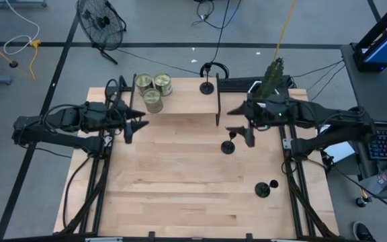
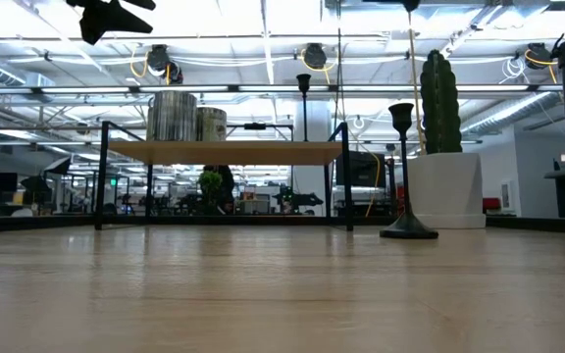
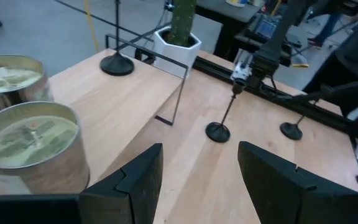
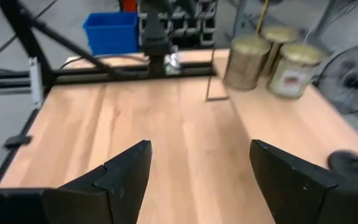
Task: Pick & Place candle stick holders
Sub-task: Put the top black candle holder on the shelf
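Three black candle stick holders show. One stands on its round base on the low wooden shelf (image 1: 180, 101) at the far side (image 1: 207, 86) (image 3: 117, 62). A second stands on the table (image 1: 228, 146) (image 3: 218, 130) (image 2: 405, 167), just beside and below my right gripper (image 1: 232, 121) (image 4: 200, 144). In the right wrist view the shelf holder's blurred base (image 4: 353, 162) lies outside the open fingers. The third is near the table's right edge (image 1: 266, 188) (image 3: 291, 129). My left gripper (image 1: 142, 126) (image 3: 199, 149) hovers open off the shelf's left end, next to the tins, holding nothing.
Three greenish-gold tins (image 1: 153, 91) (image 3: 33, 149) sit on the shelf's left end. A cactus in a white pot (image 1: 272, 77) (image 2: 441, 147) stands in the table's far right corner. Bare tabletop (image 1: 180, 181) spreads across the near half.
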Tool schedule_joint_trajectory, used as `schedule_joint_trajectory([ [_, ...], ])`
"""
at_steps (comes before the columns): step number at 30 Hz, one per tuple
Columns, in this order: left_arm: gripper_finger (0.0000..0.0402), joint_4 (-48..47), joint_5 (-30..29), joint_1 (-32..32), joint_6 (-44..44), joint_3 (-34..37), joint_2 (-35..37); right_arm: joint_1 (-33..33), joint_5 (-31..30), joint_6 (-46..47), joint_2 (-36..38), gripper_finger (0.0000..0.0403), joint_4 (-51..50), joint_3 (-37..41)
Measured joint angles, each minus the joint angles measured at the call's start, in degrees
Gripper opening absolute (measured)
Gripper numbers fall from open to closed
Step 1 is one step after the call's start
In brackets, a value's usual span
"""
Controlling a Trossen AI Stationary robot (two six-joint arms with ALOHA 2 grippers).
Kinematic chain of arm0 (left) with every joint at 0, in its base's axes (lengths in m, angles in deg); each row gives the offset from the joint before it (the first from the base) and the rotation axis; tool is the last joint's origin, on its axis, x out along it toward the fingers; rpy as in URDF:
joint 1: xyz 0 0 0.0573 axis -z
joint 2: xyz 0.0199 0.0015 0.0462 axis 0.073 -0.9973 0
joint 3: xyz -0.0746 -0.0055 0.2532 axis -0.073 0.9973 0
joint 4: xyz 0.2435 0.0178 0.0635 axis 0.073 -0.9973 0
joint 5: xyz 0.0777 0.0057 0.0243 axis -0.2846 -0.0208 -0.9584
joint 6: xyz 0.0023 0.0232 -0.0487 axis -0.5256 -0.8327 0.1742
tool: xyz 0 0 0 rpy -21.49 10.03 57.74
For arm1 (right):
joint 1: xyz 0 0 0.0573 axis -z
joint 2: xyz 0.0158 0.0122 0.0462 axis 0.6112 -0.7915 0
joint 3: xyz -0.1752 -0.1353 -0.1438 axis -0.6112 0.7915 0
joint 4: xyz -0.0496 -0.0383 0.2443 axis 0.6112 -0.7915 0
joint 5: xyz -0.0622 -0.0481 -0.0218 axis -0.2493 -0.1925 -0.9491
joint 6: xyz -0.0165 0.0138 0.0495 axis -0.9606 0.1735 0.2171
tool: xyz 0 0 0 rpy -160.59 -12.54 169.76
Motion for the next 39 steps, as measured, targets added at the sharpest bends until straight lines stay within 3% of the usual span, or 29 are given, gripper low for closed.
schedule_joint_trajectory([
  [10, 0.0216, -0.02, 4.81, 0.0, -0.23, 0.0, 0.0, -7.01, -0.35, 4.63, 3.73, 0.0265, -2.82, 2.72],
  [22, 0.0216, -0.1, 4.87, 0.02, -0.75, 0.0, 0.0, -9.87, -0.14, 16.73, 17.53, 0.0266, 11.4, 24.62],
  [30, 0.0216, -0.06, 4.84, 0.02, -0.76, 0.0, 0.0, -9.71, -0.34, 17.85, 23.88, 0.0267, 17.27, 31.65],
  [39, 0.0216, -0.02, 4.84, 0.02, -0.75, 0.0, 0.0, -9.69, -0.17, 18.04, 24.86, 0.0267, 28.47, 38.6],
])
